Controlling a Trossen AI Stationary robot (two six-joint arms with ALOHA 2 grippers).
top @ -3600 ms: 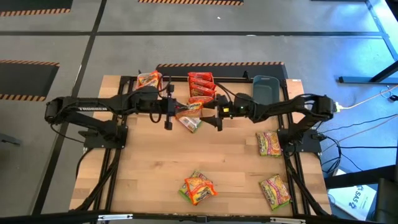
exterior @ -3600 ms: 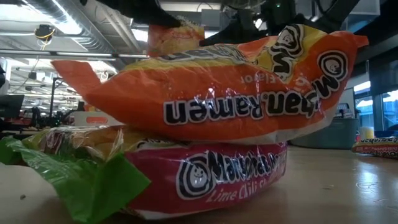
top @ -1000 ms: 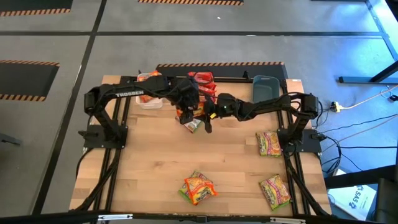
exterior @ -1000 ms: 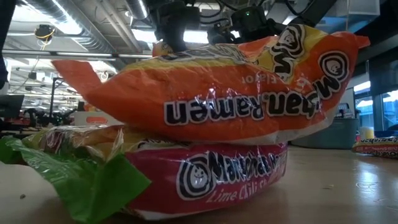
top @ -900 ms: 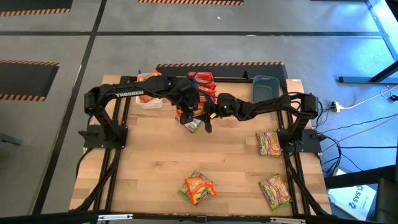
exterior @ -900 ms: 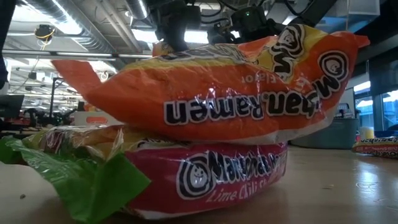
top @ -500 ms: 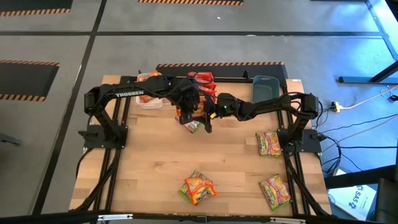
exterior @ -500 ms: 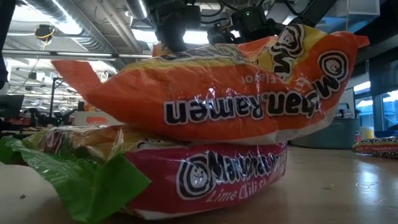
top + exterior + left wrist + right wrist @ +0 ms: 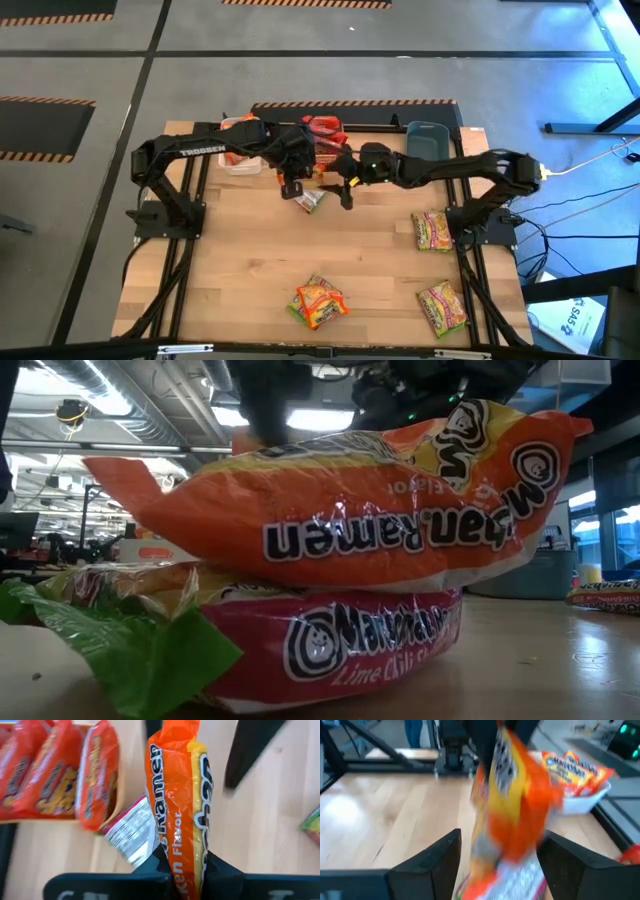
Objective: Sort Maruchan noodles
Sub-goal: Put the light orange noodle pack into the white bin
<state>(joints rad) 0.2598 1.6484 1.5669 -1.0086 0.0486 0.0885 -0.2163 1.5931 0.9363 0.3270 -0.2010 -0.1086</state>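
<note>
My left gripper is shut on an orange-yellow Maruchan packet over the far middle of the table. The packet hangs in front of my right gripper. That gripper is open just to the packet's right and touches nothing. A silvery-backed packet lies flat on the table below them. Further packets lie near the right edge, at the near right, and in a small pile at the near middle. In the low view that pile fills the picture. My left gripper pinches the orange packet by one short end between its two fingers, coming from above and pointing down. The packet hangs lengthwise below the fingers, lifted clear of the table and of the silvery packet.
Three bins stand along the far edge. A white bin holds orange packets, an orange bin holds red packets, and there is a grey-blue bin. Bare wood lies between the grippers and the near pile.
The two grippers, close together over the silvery packet a second ago, have drawn apart. The left has moved slightly toward the table's left with the orange packet, and the right has backed toward the right. The silvery packet has stayed on the table.
</note>
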